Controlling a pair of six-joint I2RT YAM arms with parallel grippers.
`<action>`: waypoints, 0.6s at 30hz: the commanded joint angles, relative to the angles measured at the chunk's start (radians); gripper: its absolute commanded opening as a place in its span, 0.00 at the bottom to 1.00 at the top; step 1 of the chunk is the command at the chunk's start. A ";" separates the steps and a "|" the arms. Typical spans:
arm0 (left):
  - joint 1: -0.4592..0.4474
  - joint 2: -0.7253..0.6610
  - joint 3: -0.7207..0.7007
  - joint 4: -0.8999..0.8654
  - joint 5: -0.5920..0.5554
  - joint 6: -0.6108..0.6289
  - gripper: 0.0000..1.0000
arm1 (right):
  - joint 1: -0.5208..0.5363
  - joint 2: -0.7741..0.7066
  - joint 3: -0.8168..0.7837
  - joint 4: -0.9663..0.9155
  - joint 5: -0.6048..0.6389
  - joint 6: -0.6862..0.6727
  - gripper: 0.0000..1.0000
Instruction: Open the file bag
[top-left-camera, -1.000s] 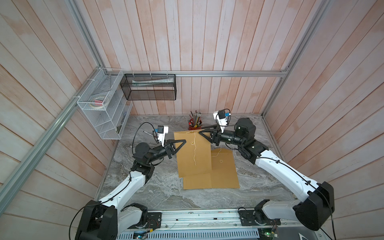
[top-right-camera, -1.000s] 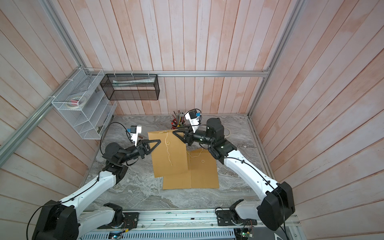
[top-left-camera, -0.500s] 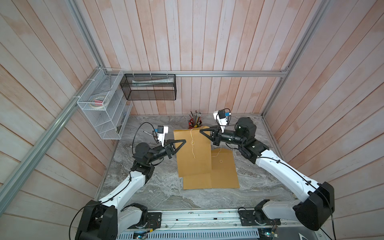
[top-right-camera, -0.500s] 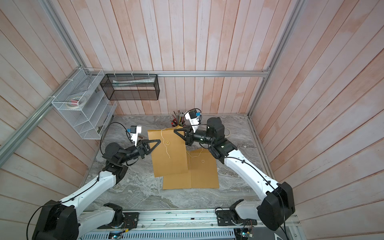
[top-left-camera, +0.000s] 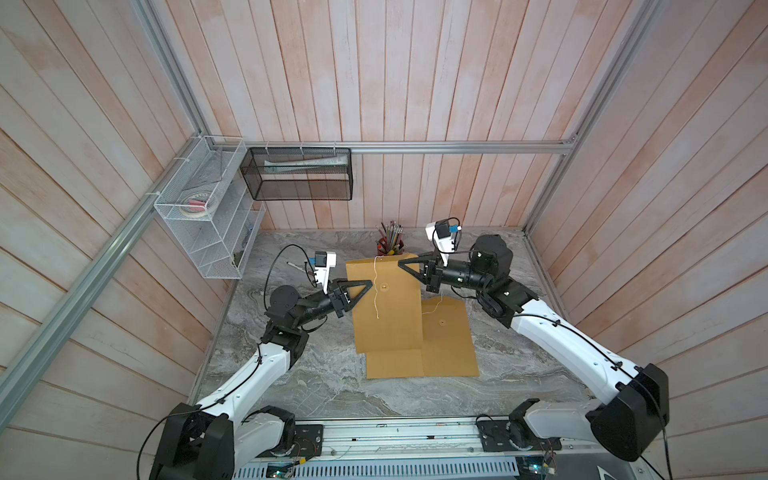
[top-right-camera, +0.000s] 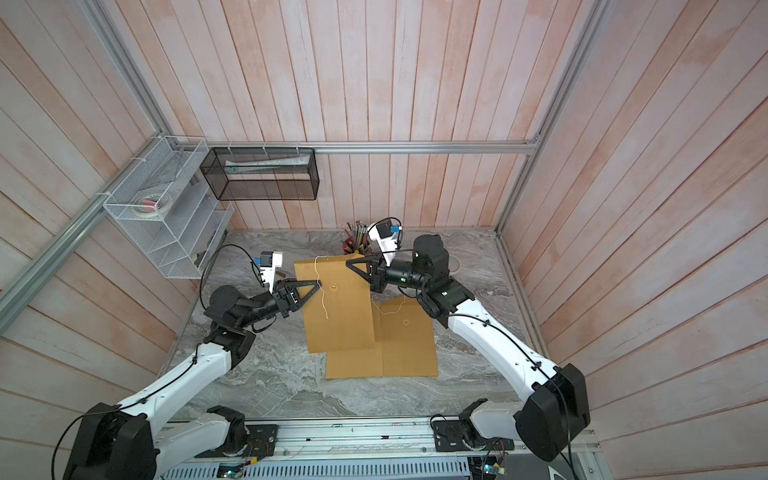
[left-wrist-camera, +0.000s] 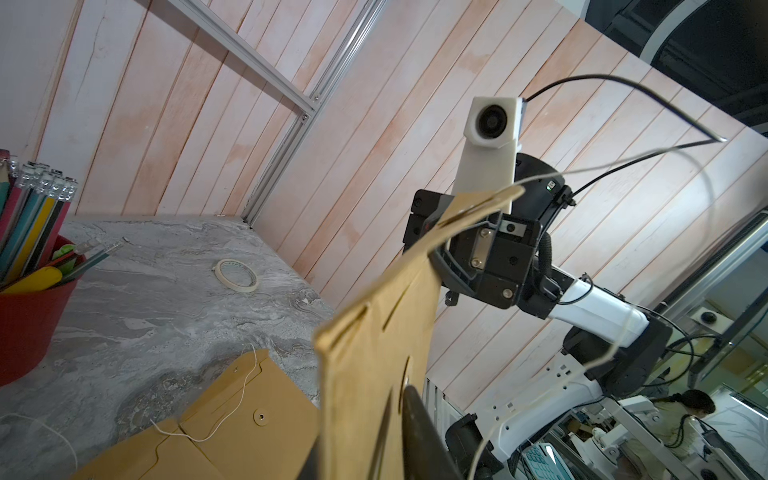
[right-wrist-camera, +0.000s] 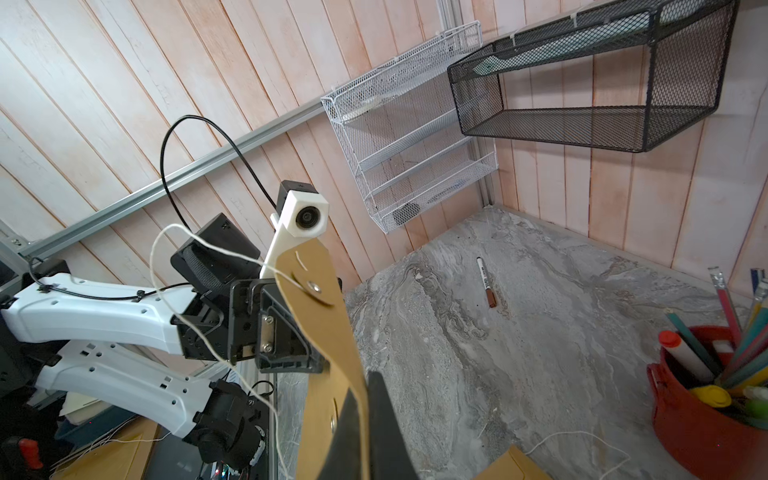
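A brown paper file bag (top-left-camera: 390, 316) (top-right-camera: 340, 320) hangs upright over the table between both arms. Its white string (top-left-camera: 376, 291) dangles loose down its face. My right gripper (top-left-camera: 401, 264) (top-right-camera: 349, 264) is shut on the bag's upper right edge, and its fingers (right-wrist-camera: 384, 419) pinch the paper. The flap with its round disc (right-wrist-camera: 312, 286) stands free above them. My left gripper (top-left-camera: 369, 286) (top-right-camera: 319, 284) straddles the bag's left side. Its jaws are slightly open, with one finger (left-wrist-camera: 419, 432) by the bag's face (left-wrist-camera: 365, 374).
Two more file bags (top-left-camera: 446, 336) (top-left-camera: 392, 365) lie flat on the marble table under the raised one. A red pencil cup (top-left-camera: 390, 246) stands at the back. A marker (right-wrist-camera: 486, 282) and tape roll (left-wrist-camera: 236, 275) lie nearby. A white wire rack (top-left-camera: 208, 216) and black mesh basket (top-left-camera: 299, 174) hang on the walls.
My right gripper has closed on the bag's upper edge. My left gripper's jaws have just parted a little. The bag and both arms have hardly shifted.
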 joint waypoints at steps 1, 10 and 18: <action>-0.005 -0.006 0.030 0.038 -0.010 -0.010 0.26 | 0.003 -0.007 0.020 0.008 -0.003 -0.014 0.00; -0.004 0.035 0.091 0.107 0.009 -0.049 0.26 | 0.003 0.004 0.019 -0.007 -0.004 -0.023 0.00; -0.004 0.054 0.126 0.105 0.020 -0.047 0.26 | 0.003 0.001 0.010 0.002 -0.007 -0.022 0.00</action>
